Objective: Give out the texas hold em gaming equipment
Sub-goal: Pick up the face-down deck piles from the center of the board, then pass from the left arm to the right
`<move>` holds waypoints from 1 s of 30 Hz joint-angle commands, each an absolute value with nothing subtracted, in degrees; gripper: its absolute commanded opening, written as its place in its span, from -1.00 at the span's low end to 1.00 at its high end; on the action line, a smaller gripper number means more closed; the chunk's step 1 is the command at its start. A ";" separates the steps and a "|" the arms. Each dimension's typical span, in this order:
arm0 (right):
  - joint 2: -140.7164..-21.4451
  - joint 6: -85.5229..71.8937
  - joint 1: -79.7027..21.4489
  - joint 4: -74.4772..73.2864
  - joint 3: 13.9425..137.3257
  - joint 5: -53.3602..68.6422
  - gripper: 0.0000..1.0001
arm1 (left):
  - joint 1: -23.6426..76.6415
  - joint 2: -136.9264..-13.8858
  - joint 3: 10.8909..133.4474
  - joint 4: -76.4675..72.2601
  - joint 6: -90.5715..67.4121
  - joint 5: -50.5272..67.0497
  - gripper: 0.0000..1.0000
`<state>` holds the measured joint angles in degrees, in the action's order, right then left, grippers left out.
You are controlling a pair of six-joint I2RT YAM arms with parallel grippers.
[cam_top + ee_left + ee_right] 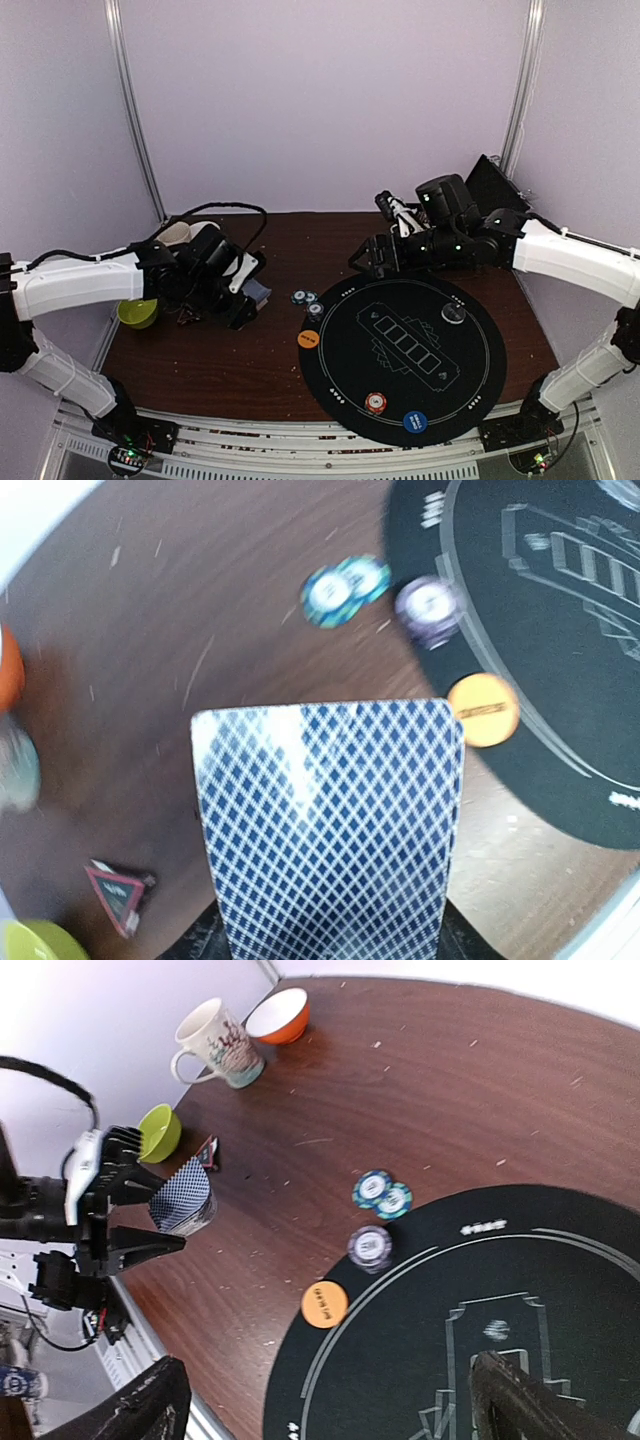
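On the dark wooden surface [220, 360], a card deck [330, 830] is clamped in the left fingers [150, 1245] left of the black mat [400, 345]; the right fingers [130, 1410] are spread wide, empty. Level carriage is advised.

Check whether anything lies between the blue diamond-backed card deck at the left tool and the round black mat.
Two teal striped poker chips lie between them; a purple chip and round orange disc sit on the black mat's facing rim.

Even, soft overhead light, faint shadows; left wrist view motion-blurred, chips [345, 588] smeared, card [330, 820] fairly sharp, wrist-view edges bowed.
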<state>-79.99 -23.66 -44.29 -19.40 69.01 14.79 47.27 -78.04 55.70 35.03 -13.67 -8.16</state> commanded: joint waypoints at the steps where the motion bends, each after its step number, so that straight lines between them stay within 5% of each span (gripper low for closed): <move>1: -86.12 -28.15 -44.53 -13.73 72.11 23.89 1.00 | 50.98 -80.39 63.87 43.79 -4.37 -9.62 -0.01; 7: -96.53 -32.30 -45.30 -6.21 75.40 36.40 0.89 | 52.20 -79.72 69.10 44.29 1.80 -6.86 -0.01; 30: -114.86 -28.99 -47.96 -3.78 90.14 41.25 0.80 | 52.65 -80.87 71.94 43.10 7.46 -5.11 -0.04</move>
<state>-113.58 -30.59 -47.66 -3.07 87.68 39.86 52.36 -80.68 69.87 45.06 6.20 -5.91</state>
